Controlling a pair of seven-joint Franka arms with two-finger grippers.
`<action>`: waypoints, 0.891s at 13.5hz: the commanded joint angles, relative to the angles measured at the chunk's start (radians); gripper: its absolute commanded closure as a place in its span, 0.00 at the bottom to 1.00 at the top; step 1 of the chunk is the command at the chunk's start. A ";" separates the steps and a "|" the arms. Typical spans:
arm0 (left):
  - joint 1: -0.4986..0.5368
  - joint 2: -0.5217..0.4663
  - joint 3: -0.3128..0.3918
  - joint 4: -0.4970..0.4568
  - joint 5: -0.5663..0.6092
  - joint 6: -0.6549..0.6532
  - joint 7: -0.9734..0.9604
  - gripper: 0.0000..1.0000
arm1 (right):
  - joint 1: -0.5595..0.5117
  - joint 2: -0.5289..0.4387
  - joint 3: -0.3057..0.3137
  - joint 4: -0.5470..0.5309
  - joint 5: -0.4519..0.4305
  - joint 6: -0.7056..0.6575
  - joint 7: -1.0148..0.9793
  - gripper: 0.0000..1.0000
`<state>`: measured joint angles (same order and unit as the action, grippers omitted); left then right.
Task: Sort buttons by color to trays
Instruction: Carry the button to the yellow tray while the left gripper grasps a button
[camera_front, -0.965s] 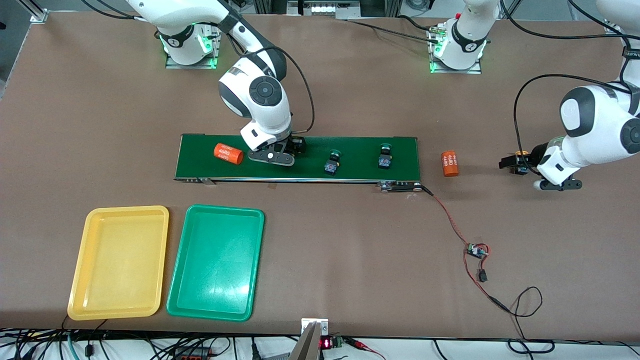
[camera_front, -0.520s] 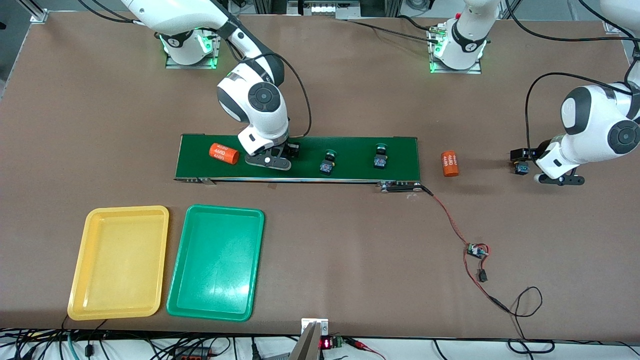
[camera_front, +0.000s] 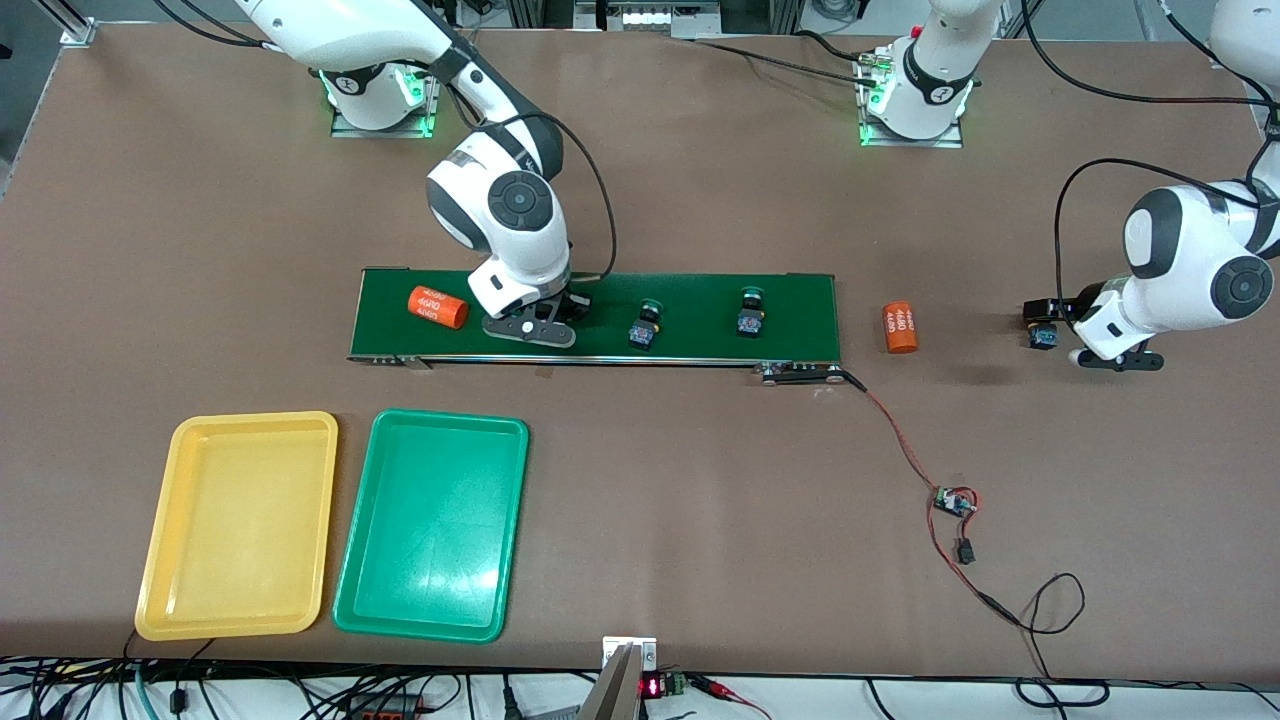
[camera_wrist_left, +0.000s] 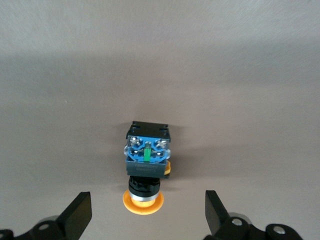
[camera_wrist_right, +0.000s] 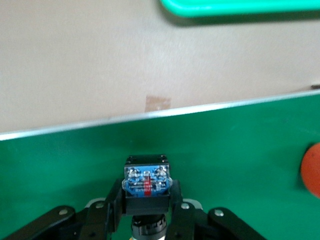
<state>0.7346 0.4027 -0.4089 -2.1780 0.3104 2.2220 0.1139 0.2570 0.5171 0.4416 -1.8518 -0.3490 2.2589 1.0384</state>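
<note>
My right gripper (camera_front: 572, 306) is low on the green belt (camera_front: 700, 345), shut on the black body of a button (camera_wrist_right: 146, 182); that button's cap is hidden. Two green-capped buttons (camera_front: 643, 322) (camera_front: 749, 310) lie on the belt nearer the left arm's end. A yellow-capped button (camera_wrist_left: 144, 202) lies on the bare table (camera_wrist_left: 250, 75) at the left arm's end, between the open fingers (camera_wrist_left: 77, 215) of my left gripper (camera_front: 1043, 323), untouched. The yellow tray (camera_front: 240, 520) and green tray (camera_front: 430, 520) sit side by side, nearer the front camera than the belt.
One orange printed cylinder (camera_front: 437, 307) lies on the belt beside my right gripper, another (camera_front: 900, 328) on the table off the belt's end. A red wire and small circuit board (camera_front: 955, 500) trail from the belt toward the front camera.
My right gripper has shut on the button on the belt. The cylinder and green buttons on the belt drifted toward the right arm's end. My left arm drew back slightly, still open.
</note>
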 joint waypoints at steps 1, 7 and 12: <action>0.029 0.027 -0.016 0.001 0.041 0.011 0.015 0.00 | -0.039 -0.023 -0.012 0.090 0.005 -0.121 -0.088 0.77; 0.031 0.065 -0.016 0.004 0.064 0.073 0.013 0.00 | -0.105 -0.074 -0.194 0.304 0.162 -0.386 -0.509 0.77; 0.034 0.073 -0.018 0.006 0.095 0.113 0.010 0.34 | -0.194 -0.098 -0.320 0.309 0.176 -0.398 -0.811 0.77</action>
<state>0.7522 0.4719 -0.4114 -2.1776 0.3783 2.3280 0.1204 0.1067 0.4254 0.1420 -1.5501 -0.1969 1.8758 0.3457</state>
